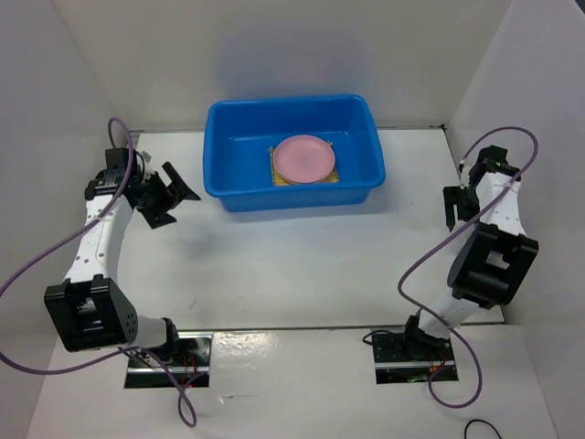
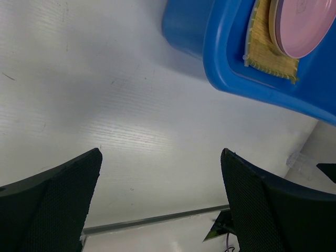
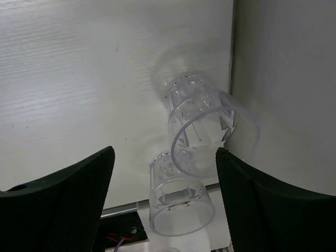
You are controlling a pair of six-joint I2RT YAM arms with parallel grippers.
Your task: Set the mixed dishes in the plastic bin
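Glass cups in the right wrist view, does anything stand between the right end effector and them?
Nothing visible does. The right end effector is open over the bare table, with both clear cups ahead. The nearer cup overlaps the farther cup in view, and the wall is close beside them.

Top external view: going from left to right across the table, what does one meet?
left hand → bin → right hand
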